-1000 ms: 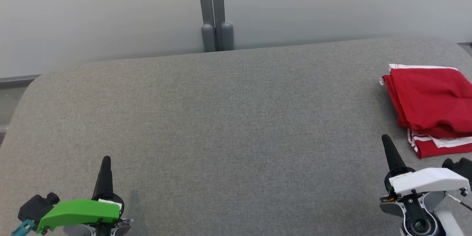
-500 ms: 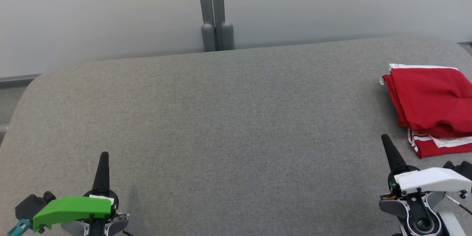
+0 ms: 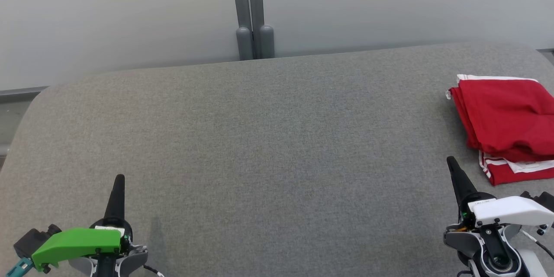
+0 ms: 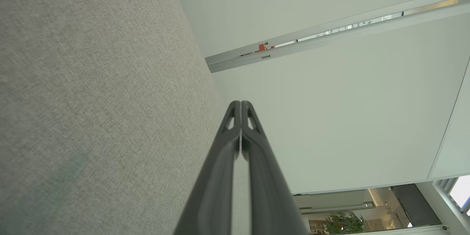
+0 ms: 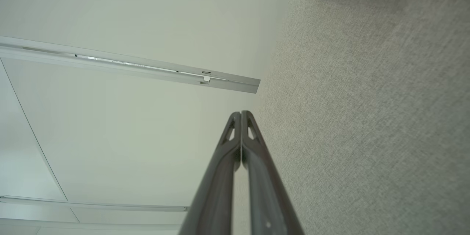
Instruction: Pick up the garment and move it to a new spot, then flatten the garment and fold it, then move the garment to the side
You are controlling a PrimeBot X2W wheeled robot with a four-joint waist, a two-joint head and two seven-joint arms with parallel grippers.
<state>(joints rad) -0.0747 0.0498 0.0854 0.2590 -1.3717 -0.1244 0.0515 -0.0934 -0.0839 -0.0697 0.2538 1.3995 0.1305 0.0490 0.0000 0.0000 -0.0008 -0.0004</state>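
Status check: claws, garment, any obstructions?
Left claw shut, empty. Right claw shut, empty, just short of the garment, which lies folded at the right of the grey surface. Nothing between them.

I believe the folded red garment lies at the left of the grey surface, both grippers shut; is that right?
Not quite: the head view shows the red garment at the right of the grey surface. The left gripper and right gripper are indeed shut.
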